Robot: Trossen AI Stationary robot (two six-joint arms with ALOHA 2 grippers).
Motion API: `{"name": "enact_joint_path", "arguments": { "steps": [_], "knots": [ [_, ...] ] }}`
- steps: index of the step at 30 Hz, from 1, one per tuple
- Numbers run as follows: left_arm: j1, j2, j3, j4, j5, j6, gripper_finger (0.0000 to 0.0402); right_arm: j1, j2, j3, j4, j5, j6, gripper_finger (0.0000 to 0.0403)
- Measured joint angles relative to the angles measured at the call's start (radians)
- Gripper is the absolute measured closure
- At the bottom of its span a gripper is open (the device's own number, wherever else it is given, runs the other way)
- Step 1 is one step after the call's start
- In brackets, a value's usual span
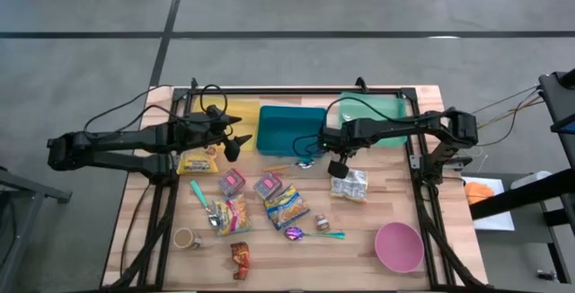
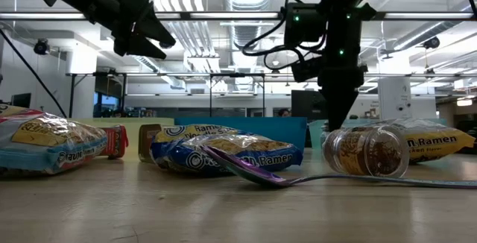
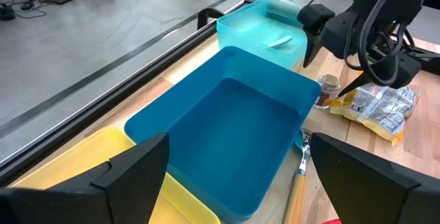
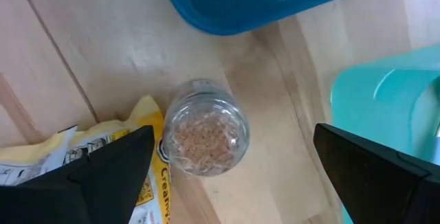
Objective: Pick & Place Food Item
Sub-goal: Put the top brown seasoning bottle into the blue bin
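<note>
A purple spoon (image 2: 257,170) lies nearest the low camera, bowl up against a blue ramen packet (image 2: 223,150) on the wooden desk (image 1: 395,205). Going left to right across the desk, the left gripper (image 1: 235,137) hangs above the yellow tray (image 1: 235,122) at the back edge, its fingers spread apart and empty, aimed at the dark blue bin (image 3: 227,131) beside it. Next comes the right gripper (image 1: 333,154), fingers wide apart, holding nothing, poised straight over a small glass jar (image 4: 203,131) of brown granules. The jar stands upright on the bare wood, just off the blue bin's front right corner and touching a yellow-and-silver noodle packet (image 1: 350,185). The teal bin (image 1: 382,107) sits at the back right. Toward the front edge lie more snack packets (image 1: 287,207), a cup (image 1: 186,237), and a pink bowl (image 1: 399,245) near the front right corner, all well apart from the jar.
</note>
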Motion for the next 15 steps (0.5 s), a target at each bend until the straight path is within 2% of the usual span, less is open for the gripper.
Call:
{"name": "enact_joint_path", "arguments": {
  "steps": [15],
  "knots": [
    [0.000, 0.000, 0.000, 0.000, 0.000, -0.003, 0.0044, -0.012, 0.000, -0.001, 0.026, 0.000, -0.017, 0.0007]
  ]
}}
